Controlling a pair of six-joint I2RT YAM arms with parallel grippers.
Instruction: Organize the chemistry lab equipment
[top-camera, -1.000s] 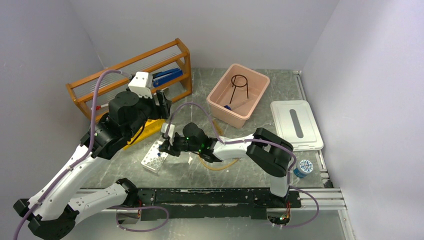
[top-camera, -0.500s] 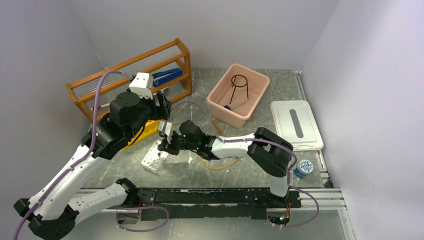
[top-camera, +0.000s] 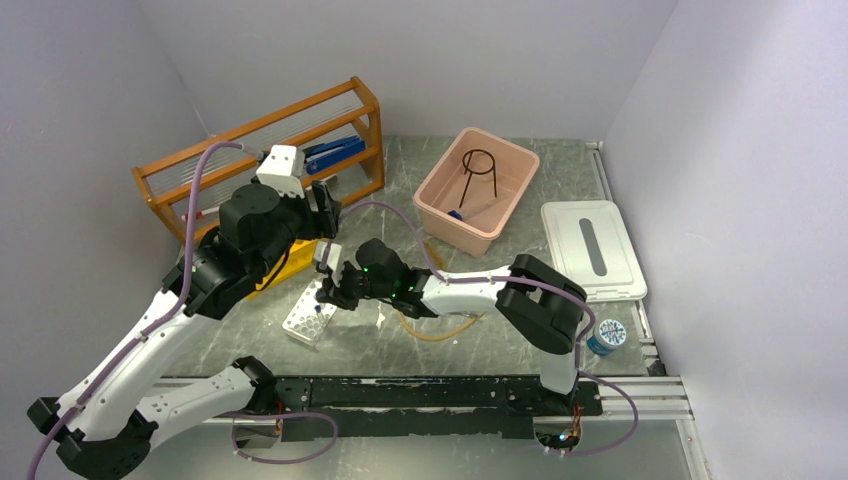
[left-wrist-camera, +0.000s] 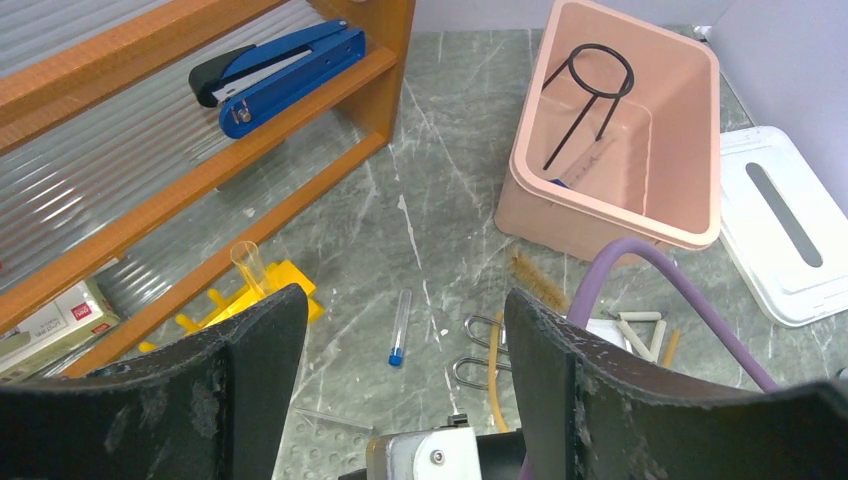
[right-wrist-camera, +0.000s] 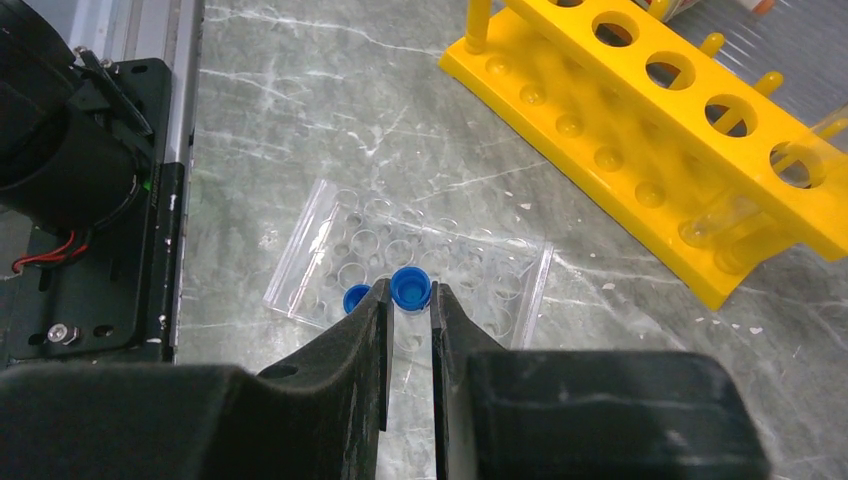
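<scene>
Item in hand: 1 tiny blue-capped clear vial (right-wrist-camera: 411, 288), pinched upright between the pressed-in fingers of the right gripper (right-wrist-camera: 408, 305) over the clear plastic multi-well tray (right-wrist-camera: 480, 270), just beside a 2nd blue-capped vial (right-wrist-camera: 356, 297) that appeared to stand in a well; the left gripper (left-wrist-camera: 405, 320) hung with fingers spread wide and empty. Seating it well probably called for centring on a free well, lowering straight and releasing only once bottomed, sparing the neighbour. Legible writing: none; print on the blue-lidded round jar (top-camera: 606, 336) was too small to read.
</scene>
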